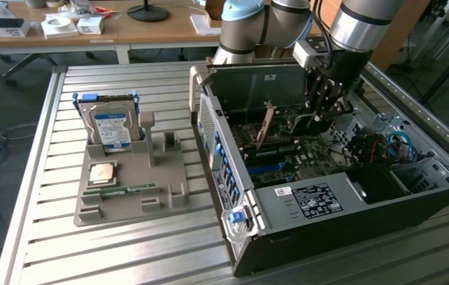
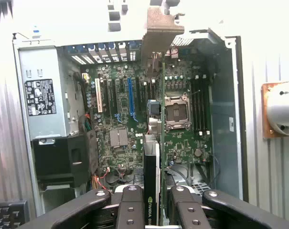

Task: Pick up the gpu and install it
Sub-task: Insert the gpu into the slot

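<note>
Item: my gripper (image 2: 156, 212), clamped on the gpu (image 2: 152, 167), card edge-on. Location: over the motherboard (image 2: 120, 114) inside the open computer case (image 1: 414, 205). I hold its bracket toward the rear slots.

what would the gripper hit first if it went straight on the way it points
Probably the motherboard in the open computer case. The gripper points straight at it, so the gpu it holds would touch first, near the slots, though depth is unclear.

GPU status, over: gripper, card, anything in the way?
Gripper shut on gpu. Card held edge-on over motherboard inside open case, seating unclear. No obstruction seen beneath it.
</note>
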You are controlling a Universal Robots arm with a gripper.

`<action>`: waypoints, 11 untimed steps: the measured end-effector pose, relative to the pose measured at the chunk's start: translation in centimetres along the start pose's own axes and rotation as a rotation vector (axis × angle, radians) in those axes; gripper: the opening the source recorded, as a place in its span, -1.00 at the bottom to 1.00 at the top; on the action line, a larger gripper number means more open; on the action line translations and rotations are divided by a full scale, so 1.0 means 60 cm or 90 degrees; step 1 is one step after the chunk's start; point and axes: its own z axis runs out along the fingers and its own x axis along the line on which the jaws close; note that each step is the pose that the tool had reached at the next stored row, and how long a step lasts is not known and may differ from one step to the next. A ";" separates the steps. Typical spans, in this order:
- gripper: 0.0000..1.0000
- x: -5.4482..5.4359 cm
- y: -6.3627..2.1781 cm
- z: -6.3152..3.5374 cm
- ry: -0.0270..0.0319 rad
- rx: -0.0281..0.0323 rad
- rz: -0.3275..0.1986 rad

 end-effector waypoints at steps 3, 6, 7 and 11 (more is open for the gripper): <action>-0.47 0.000 0.000 -0.001 0.0000 0.0000 0.000; -0.47 0.000 0.000 -0.001 0.0000 0.0000 0.000; -0.47 0.000 0.000 -0.001 0.0000 0.0000 0.000; -0.47 0.000 0.000 0.000 -0.0001 0.0000 0.000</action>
